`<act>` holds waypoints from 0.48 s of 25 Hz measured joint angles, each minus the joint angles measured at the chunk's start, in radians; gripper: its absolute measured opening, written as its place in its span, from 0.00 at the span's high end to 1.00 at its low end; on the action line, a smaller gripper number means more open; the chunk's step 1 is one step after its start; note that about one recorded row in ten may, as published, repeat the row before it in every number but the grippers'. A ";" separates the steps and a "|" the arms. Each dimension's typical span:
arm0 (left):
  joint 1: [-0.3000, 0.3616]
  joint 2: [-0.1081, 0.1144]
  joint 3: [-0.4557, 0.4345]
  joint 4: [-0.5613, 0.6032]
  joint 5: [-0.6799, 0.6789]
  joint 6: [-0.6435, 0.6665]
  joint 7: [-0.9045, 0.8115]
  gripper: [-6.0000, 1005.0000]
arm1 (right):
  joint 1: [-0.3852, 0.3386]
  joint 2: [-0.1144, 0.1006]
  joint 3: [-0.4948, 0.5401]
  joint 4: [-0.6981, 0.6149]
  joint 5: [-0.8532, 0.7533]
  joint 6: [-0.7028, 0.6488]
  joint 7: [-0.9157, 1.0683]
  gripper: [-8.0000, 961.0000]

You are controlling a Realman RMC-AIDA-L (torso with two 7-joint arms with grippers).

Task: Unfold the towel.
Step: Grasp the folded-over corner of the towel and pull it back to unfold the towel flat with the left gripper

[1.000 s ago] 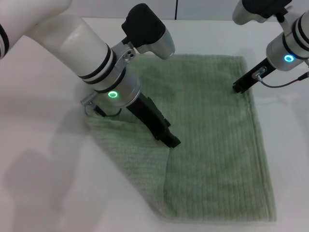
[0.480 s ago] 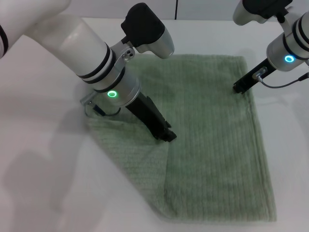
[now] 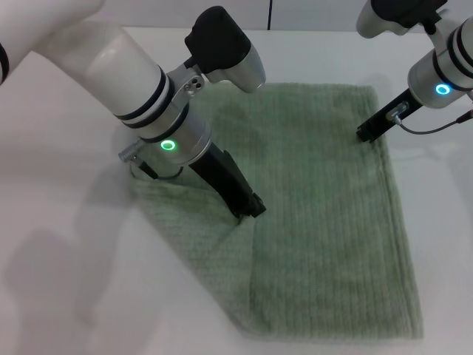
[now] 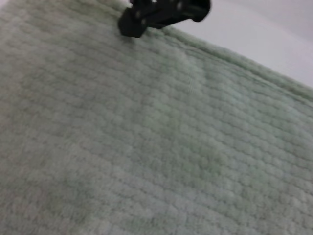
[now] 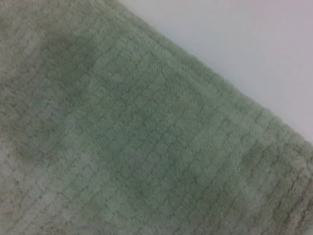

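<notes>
Jaws first: your left pair is nearly shut, though you cannot tell from any view whether it is still moving, and your right pair is shut. Your left gripper (image 3: 250, 207) has its dark tips pressed down onto the towel (image 3: 325, 222), right at the raised edge of a fold that runs from there toward the towel's near side. Your right gripper (image 3: 366, 133) touches down just inside the towel's far right corner, close to the hem; the left wrist view catches it (image 4: 146, 17) at that same far edge.

The towel lies on the white tabletop (image 3: 59, 222), and most of it is flat and spread. What you have left, as I judge it, is the part on the towel's left: a triangular flap there (image 3: 196, 229) looks to be a second layer, with a visible crease where it meets the broad flat panel. So you are well along but not finished.

To close it out, you probably need the left gripper to get hold of that loose edge and carry it outward, away from the towel's middle, while the right gripper pins the far corner so the cloth does not slide.
</notes>
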 joint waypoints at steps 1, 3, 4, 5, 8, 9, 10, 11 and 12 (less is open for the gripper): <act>0.000 0.000 -0.001 0.008 0.000 0.011 0.002 0.91 | -0.001 0.000 0.000 0.000 0.000 0.000 0.000 0.99; 0.002 0.001 -0.004 0.024 0.000 0.030 0.005 0.92 | -0.002 0.000 0.000 0.000 0.000 0.000 -0.001 0.99; 0.004 0.002 -0.006 0.032 0.000 0.044 0.008 0.93 | -0.002 0.000 0.001 0.000 0.000 0.000 -0.001 0.99; 0.007 0.003 -0.009 0.043 0.000 0.058 0.011 0.94 | -0.003 0.000 0.001 0.000 0.000 0.000 -0.002 0.99; 0.020 0.006 -0.015 0.085 0.000 0.097 0.014 0.94 | -0.004 0.000 0.002 0.000 0.000 0.000 -0.003 0.99; 0.023 0.007 -0.018 0.097 0.000 0.108 0.014 0.94 | -0.004 0.000 0.002 0.000 0.000 -0.001 -0.003 0.99; 0.027 0.008 -0.025 0.110 0.001 0.122 0.015 0.94 | -0.004 0.000 0.002 0.000 0.000 -0.001 -0.003 0.99; 0.030 0.009 -0.032 0.122 0.002 0.135 0.016 0.94 | -0.005 0.000 0.001 0.000 0.000 -0.001 -0.004 0.99; 0.032 0.009 -0.040 0.131 0.004 0.147 0.019 0.94 | -0.005 0.000 0.001 0.000 0.000 -0.001 -0.004 0.99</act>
